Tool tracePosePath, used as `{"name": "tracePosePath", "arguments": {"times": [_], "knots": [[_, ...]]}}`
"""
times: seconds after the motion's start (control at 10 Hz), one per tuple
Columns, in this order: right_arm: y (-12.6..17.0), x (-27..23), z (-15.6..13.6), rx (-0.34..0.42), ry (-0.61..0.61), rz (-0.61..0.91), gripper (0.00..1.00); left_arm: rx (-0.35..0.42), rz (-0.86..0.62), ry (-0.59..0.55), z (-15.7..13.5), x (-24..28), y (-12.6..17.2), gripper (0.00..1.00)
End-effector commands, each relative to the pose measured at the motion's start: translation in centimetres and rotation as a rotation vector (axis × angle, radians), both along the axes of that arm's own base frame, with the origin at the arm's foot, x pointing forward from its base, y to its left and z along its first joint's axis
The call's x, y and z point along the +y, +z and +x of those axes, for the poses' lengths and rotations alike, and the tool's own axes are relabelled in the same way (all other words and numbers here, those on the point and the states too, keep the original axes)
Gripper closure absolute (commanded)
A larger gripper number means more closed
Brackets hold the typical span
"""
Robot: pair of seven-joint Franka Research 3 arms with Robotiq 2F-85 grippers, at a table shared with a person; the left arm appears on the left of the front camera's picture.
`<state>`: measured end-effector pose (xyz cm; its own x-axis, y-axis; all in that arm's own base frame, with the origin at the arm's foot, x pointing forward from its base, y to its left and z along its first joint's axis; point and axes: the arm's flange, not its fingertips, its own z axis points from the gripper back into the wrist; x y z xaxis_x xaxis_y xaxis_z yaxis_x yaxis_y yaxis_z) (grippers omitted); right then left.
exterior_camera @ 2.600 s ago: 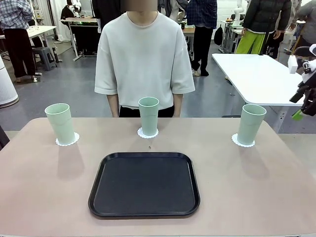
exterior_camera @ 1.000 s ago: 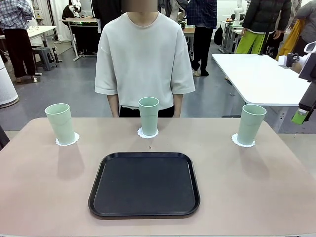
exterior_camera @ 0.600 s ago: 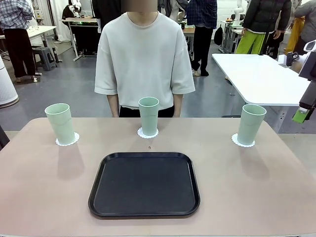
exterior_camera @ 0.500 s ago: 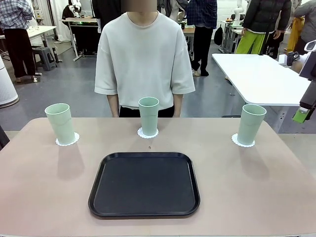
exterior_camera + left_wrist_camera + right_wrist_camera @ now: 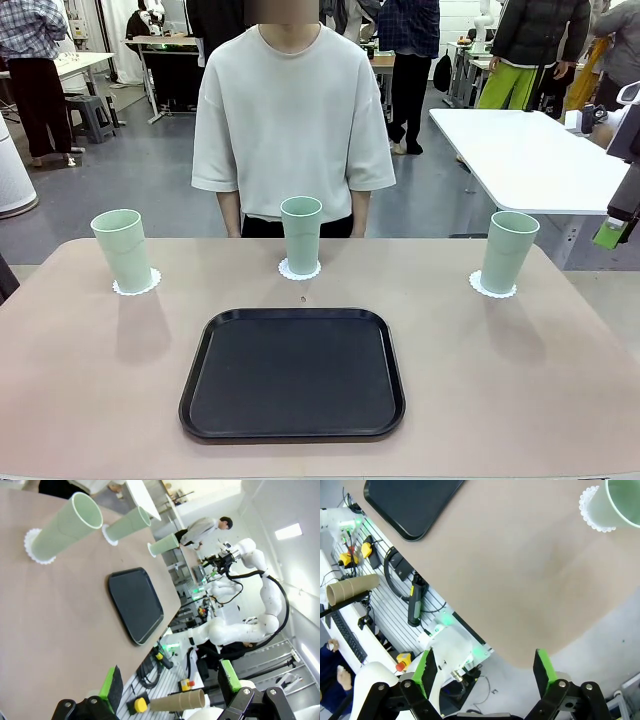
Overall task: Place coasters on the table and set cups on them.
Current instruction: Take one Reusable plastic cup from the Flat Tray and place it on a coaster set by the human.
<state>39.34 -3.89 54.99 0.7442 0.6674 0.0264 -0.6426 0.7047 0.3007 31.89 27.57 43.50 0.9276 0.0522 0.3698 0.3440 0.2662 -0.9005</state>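
Three mint-green cups stand upright on the beige table [image 5: 90, 390], each on its own white scalloped coaster: the left cup [image 5: 122, 250] on a coaster [image 5: 137, 287], the middle cup [image 5: 300, 233] on a coaster [image 5: 299, 271], the right cup [image 5: 508, 250] on a coaster [image 5: 492, 289]. My right gripper [image 5: 611, 233] hangs off the table's right edge, clear of the right cup. In its wrist view the right gripper [image 5: 485, 669] is open and empty above the table's corner, with the right cup [image 5: 622, 502] at the top right. My left gripper [image 5: 170, 685] is open and empty, far from the nearest cup [image 5: 67, 527].
An empty black tray [image 5: 292, 372] lies at the table's middle front. A person [image 5: 292, 110] stands at the far side behind the middle cup, hands out of sight. A white table [image 5: 520, 150] stands at the back right.
Since the earliest frame my right gripper has turned and drawn slightly outward at the picture's right edge. Cups, coasters and tray have not moved.
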Motion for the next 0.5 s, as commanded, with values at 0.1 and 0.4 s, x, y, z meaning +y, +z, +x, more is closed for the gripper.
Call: {"name": "tracePosePath", "arguments": {"times": [0.1, 0.4], "knots": [[-0.4, 0.1, -0.2, -0.015, 0.009, 0.010, 0.00, -0.004, -0.008, 0.004, -0.1, 0.1, 0.2, 0.00], [1.3, -5.1, -1.0, 0.108, -0.209, 0.700, 0.00, -0.004, -0.008, 0.004, -0.1, 0.1, 0.2, 0.00]]}}
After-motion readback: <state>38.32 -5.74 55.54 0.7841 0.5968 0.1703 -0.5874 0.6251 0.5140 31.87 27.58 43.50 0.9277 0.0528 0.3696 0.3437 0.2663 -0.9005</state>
